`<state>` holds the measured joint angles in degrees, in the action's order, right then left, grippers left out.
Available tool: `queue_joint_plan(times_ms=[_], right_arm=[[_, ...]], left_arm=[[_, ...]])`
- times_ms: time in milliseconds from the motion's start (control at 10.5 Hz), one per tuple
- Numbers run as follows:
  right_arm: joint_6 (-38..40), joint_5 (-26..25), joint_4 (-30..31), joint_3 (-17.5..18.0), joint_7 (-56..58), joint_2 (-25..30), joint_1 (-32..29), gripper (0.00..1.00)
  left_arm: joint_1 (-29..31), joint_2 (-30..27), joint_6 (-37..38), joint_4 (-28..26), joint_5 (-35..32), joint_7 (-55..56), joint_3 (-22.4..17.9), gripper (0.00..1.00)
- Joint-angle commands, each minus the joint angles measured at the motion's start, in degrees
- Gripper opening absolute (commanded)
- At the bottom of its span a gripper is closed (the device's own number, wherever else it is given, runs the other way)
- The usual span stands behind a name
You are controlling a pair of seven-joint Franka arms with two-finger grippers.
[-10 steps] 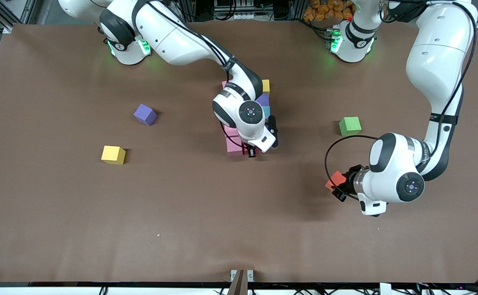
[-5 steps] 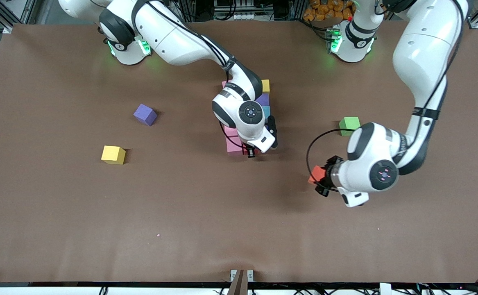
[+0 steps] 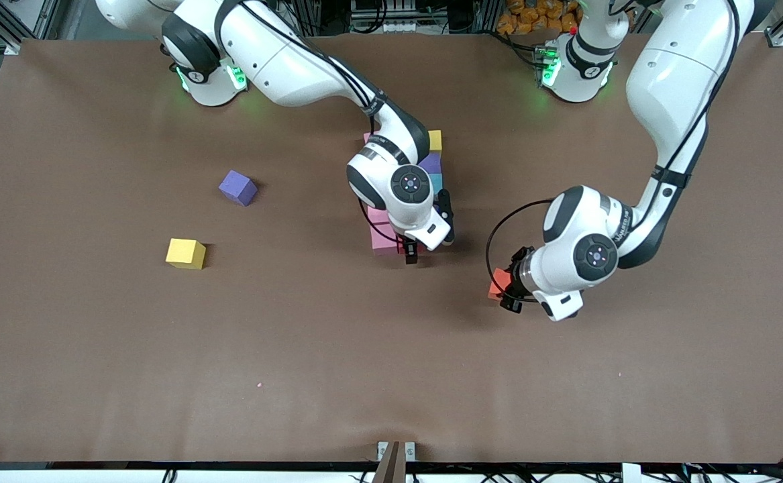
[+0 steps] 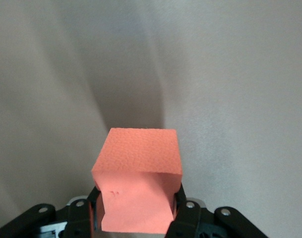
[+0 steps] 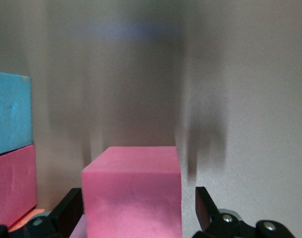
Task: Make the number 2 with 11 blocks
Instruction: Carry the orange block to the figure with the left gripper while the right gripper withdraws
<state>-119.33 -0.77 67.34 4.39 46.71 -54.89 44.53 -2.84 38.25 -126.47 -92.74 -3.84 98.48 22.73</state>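
**Right gripper parted at the digit while the left arm brings in an orange cube**

The right gripper (image 3: pixel 412 255) is seen at the near end of the partly built number 2 (image 3: pixel 404 194), low over a pink matte foam cube (image 5: pixel 133 191). In the right wrist view its fingers (image 5: pixel 205 208) now stand apart from the cube's sides with gaps showing, whereas a moment earlier they were clamped on it — the cube is released and appears set on the brown table (image 3: pixel 297 349), just beside a red foam cube (image 5: pixel 12 183) and a cyan-blue foam cube (image 5: pixel 9 111) of the figure.

The left gripper (image 3: pixel 508 288) is clenched on an orange-red foam cube (image 4: pixel 138 181), carried above the table, and has been moved from the left arm's end toward the middle over the last second, so that the small green foam cube (image 3: pixel 573 205) seen earlier is now hidden by the arm.

A yellow foam cube (image 3: pixel 186 253) and a purple foam cube (image 3: pixel 237 187) lie apart toward the right arm's end, unmoved.

The placement is judged done; the right gripper must be cleared away before the orange-red cube is added — otherwise the 2 arms crowd the same spot.
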Motion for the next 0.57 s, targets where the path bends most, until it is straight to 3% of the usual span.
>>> queue_joint_plan(times_ms=[0,286,477], right_arm=[[3.1,-0.2,2.1,0.5,-0.5,4.1,-0.4,1.0],[3.6,-0.2,1.9,0.8,-0.6,4.5,-0.7,1.0],[4.7,-0.1,1.8,0.7,-0.6,5.3,-0.8,1.0]], left_arm=[[-0.2,-4.4,-2.5,-5.7,-0.8,7.3,0.8,0.26],[-0.8,-5.1,-2.8,-7.0,-0.8,16.5,2.5,0.26],[-2.7,-5.3,-6.8,-9.1,-0.8,21.5,2.5,0.26]])
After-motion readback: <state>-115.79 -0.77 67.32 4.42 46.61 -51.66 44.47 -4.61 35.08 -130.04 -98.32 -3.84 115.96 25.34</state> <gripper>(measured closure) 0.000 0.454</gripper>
